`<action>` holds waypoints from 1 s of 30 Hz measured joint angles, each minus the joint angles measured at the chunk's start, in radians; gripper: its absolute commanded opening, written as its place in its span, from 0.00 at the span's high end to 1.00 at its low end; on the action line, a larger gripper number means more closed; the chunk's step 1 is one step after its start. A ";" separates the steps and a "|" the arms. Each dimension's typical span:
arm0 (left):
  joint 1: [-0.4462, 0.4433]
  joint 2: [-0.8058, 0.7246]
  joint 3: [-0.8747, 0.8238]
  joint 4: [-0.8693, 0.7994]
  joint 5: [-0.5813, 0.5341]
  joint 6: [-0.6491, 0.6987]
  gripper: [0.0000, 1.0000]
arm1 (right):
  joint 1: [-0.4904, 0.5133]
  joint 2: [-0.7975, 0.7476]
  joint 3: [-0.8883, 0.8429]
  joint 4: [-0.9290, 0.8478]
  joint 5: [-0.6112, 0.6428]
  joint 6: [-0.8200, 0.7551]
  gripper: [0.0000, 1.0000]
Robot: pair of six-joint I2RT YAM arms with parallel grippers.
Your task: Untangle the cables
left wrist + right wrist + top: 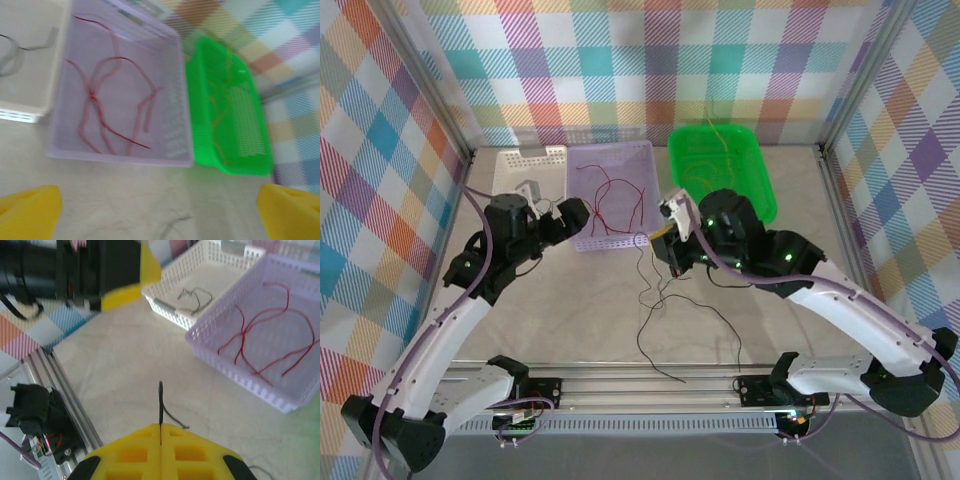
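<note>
Right tool (160, 429) clamps a single black cable (160, 399) in its wrist view, the yellow fingers pressed flat together and the strand's end standing up out of the seam between them. Beyond it on the table (115, 365) sit a lilac basket (235, 371) holding red cables (260, 335) and a white basket (165, 301) holding more black cables (192, 295).

From above, the right tool hangs over mid-table, just in front of the lilac basket. A loose tangle (655, 325) of black strands trails from below it toward the near edge, looped over one another. The left tool (563, 215) hovers at the lilac basket's near left corner. Orange cables (705, 175) lie in a green basket (765, 195) on the right.

In the left wrist view, the left tool's fingers (30, 212) stand wide apart with nothing between them, above bare table in front of the lilac and green baskets.

The step in hand looks like drawing one black cable out of the tangle, with red and orange apparently already sorted. The next move likely calls for a slow lift so the other strands slip off, then a carry leftward past the lilac basket to the white one.
</note>
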 measured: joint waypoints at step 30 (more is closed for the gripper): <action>-0.368 -0.011 -0.272 0.587 0.374 -0.013 0.21 | -0.164 0.077 0.064 0.010 -0.474 0.020 1.00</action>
